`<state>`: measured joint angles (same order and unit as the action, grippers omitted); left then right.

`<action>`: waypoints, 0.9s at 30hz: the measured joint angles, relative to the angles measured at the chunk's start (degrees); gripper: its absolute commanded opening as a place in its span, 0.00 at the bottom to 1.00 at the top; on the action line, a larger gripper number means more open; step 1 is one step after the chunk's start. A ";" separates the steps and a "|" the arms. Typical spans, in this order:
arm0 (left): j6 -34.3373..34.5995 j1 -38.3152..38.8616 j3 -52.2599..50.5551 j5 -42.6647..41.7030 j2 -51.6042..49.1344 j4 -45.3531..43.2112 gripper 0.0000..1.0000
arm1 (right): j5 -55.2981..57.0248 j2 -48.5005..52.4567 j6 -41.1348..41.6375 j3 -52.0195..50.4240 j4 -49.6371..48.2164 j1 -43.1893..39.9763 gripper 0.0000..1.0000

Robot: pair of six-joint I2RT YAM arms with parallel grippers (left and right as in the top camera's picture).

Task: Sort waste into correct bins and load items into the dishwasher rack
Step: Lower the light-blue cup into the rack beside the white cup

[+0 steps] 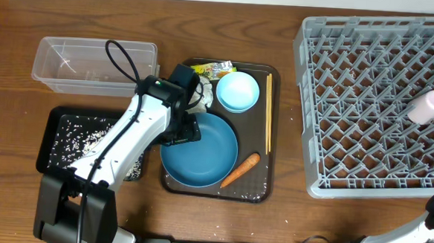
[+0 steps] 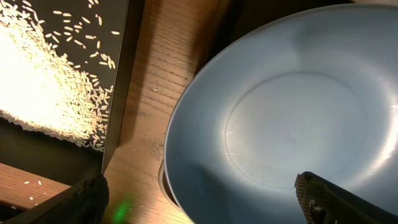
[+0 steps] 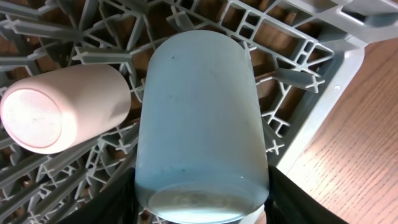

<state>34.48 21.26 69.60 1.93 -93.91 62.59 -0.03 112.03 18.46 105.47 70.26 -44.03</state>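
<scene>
My left gripper [image 1: 183,131] is open and straddles the left rim of the large dark blue bowl [image 1: 200,150] on the brown tray. In the left wrist view, one finger is over the wood and the other over the bowl's inside [image 2: 286,112], with the gripper [image 2: 205,202] holding nothing. My right gripper [image 3: 202,202] is shut on the light blue cup [image 3: 199,118], held over the grey rack [image 3: 292,74] near its corner. The pale pink cup [image 3: 56,109] lies next to it on the rack [image 1: 366,107]. Rice [image 1: 75,138] lies in the black tray [image 1: 53,117].
On the brown tray [image 1: 267,185] are the small light blue bowl [image 1: 237,91], chopsticks [image 1: 269,113], carrot [image 1: 240,169], snack wrapper [image 1: 212,70] and tissue [image 1: 202,97], which is partly under my left arm. The clear tub [image 1: 93,67] stands at the back left.
</scene>
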 measured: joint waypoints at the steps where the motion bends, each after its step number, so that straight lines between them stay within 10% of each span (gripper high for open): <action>1: 0.00 0.00 0.00 0.00 0.00 0.00 0.98 | -0.09 0.00 0.17 0.00 -0.07 0.00 0.33; 19: 0.00 0.00 0.00 0.00 0.00 0.00 0.98 | -6.34 -0.35 1.53 -0.11 -0.31 0.44 0.27; 27: 0.00 0.00 0.00 0.00 0.00 0.00 0.98 | -6.51 -0.70 1.92 -0.15 -0.70 0.33 0.47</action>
<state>34.48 21.26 69.60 1.93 -93.91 62.59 -6.55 111.33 20.38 105.32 69.56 -43.70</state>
